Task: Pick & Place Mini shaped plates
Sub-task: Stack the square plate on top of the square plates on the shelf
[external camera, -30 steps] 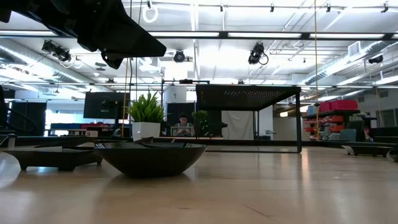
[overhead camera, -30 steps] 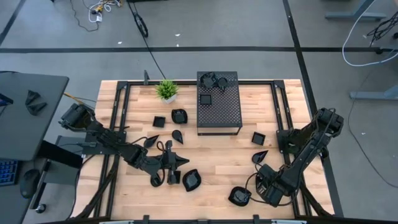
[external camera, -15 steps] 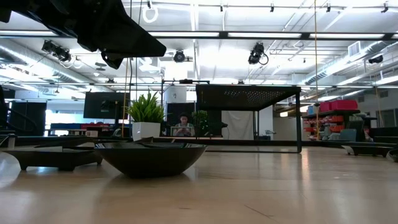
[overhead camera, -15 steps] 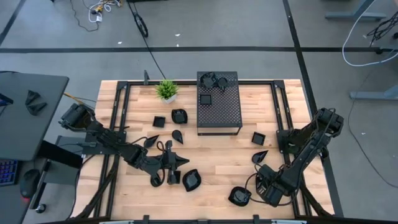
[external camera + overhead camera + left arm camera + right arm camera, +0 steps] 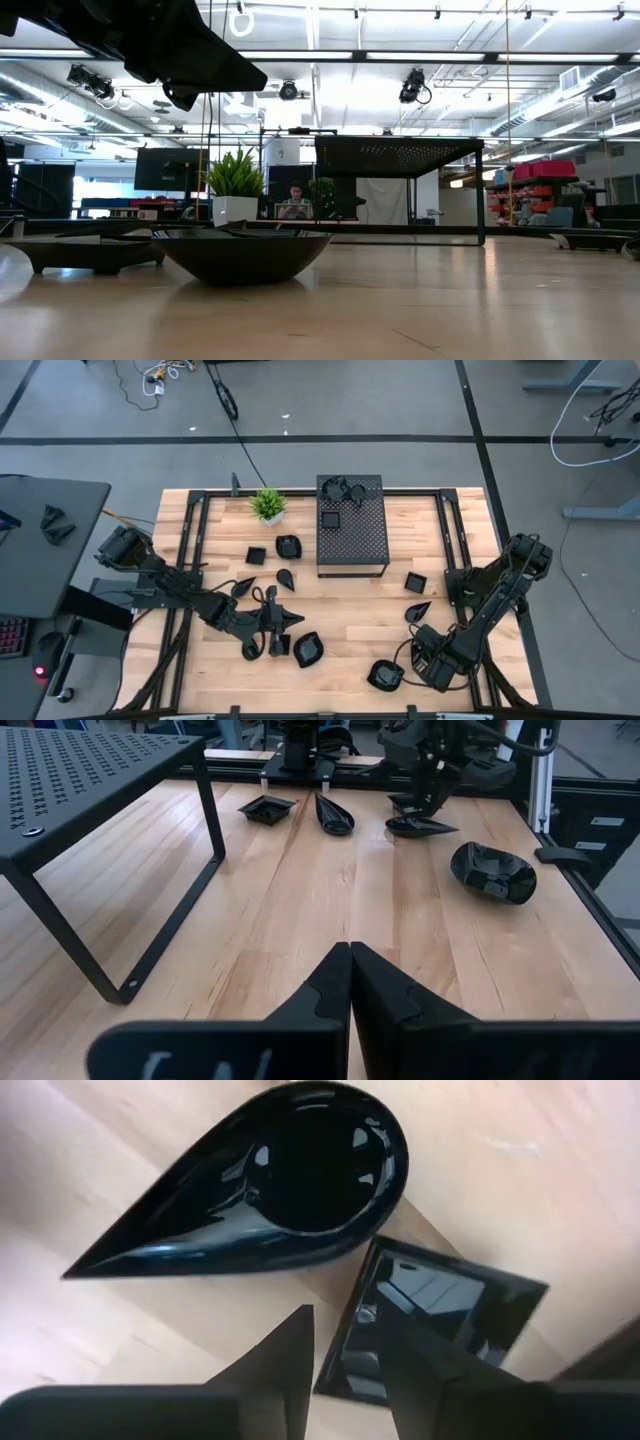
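A: Near the table's front right corner, the right gripper (image 5: 345, 1355) points down at two mini shaped plates: a teardrop dish (image 5: 270, 1180) and a square dish (image 5: 440, 1325) lying just beside it. Its fingers stand parted over the square dish's edge; whether they pinch it, I cannot tell.

B: Left side?

A: Left gripper (image 5: 350, 982) is held up at front centre, fingers pressed together, empty. More dishes lie scattered around the perforated box (image 5: 351, 525).
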Controlling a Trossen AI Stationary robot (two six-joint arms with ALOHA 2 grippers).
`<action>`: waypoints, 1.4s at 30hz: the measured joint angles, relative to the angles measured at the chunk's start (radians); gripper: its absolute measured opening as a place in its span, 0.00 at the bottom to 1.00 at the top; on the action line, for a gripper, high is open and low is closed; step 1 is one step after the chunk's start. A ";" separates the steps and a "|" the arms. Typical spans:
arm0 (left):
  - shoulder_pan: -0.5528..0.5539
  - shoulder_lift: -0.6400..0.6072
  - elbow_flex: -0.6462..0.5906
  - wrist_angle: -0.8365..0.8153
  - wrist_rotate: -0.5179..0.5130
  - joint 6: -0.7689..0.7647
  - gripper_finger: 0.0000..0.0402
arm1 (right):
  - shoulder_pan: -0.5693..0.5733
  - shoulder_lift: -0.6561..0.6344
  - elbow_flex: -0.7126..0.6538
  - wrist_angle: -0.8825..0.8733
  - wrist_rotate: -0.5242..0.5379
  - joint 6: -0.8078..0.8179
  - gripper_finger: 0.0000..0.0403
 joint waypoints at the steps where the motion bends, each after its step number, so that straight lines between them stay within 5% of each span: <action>1: 0.000 0.000 0.000 0.000 0.000 0.000 0.03 | 0.000 0.000 -0.011 0.015 0.003 0.000 0.28; 15: 0.000 0.000 0.000 0.000 -0.008 -0.002 0.03 | -0.001 0.001 -0.039 0.027 -0.047 0.002 0.26; 28: 0.011 0.000 0.000 0.000 -0.005 -0.011 0.03 | 0.000 0.001 -0.011 -0.036 -0.062 0.000 0.02; 42: 0.011 0.000 0.000 0.001 -0.004 -0.011 0.03 | 0.000 0.000 -0.006 -0.039 -0.065 -0.001 0.01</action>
